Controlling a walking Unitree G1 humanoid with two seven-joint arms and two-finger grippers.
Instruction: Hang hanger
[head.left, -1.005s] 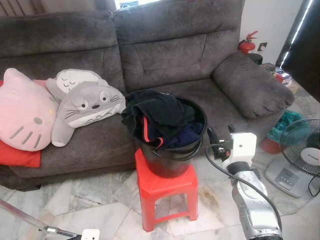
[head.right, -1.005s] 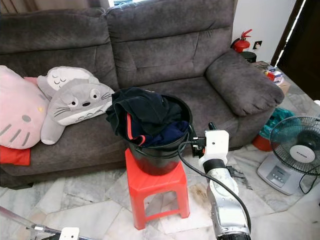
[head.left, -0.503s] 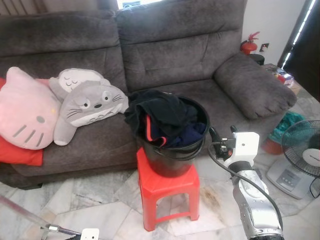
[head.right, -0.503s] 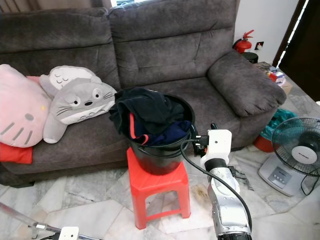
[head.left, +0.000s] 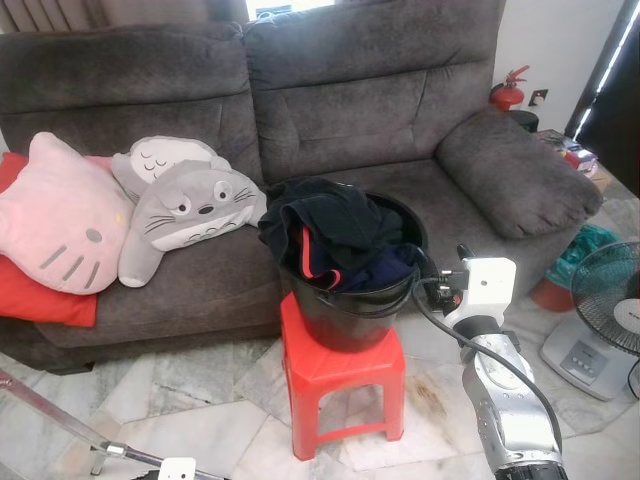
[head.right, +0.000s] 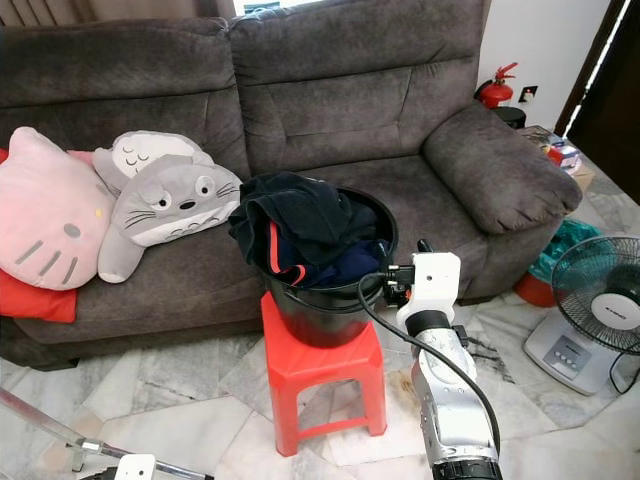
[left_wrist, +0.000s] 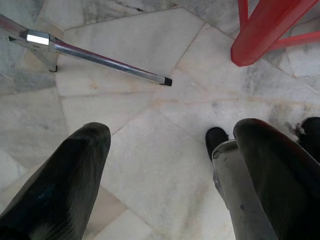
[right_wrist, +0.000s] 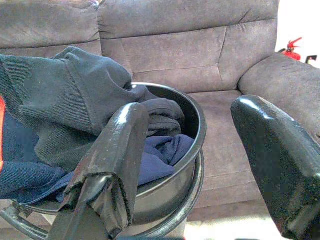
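A black bucket (head.left: 352, 310) is seen standing on a red stool (head.left: 340, 385) in front of a grey sofa (head.left: 330, 130). Dark clothes (head.left: 335, 235) with a red stripe are heaped in the bucket and spill over its near rim. The right claw (right_wrist: 187, 145) is held just beside the bucket's rim, on the side toward the fan, and its two black fingers (right_wrist: 117, 150) are spread wide with nothing between them. The left claw (left_wrist: 167, 165) is hung low over the marble floor (left_wrist: 150, 125), fingers likewise spread apart and empty; a metal bar (left_wrist: 95, 55) is laid on the tiles near it, and a leg of the stool is seen close by. No hanger can be made out. Two plush cushions, a pink one (head.left: 55, 225) and a grey one (head.left: 185, 205), are propped on the sofa seat. A fan (head.right: 600, 310) is stood on the floor beside the sofa's arm, and a red extinguisher (head.left: 507, 92) is placed behind it by the wall.
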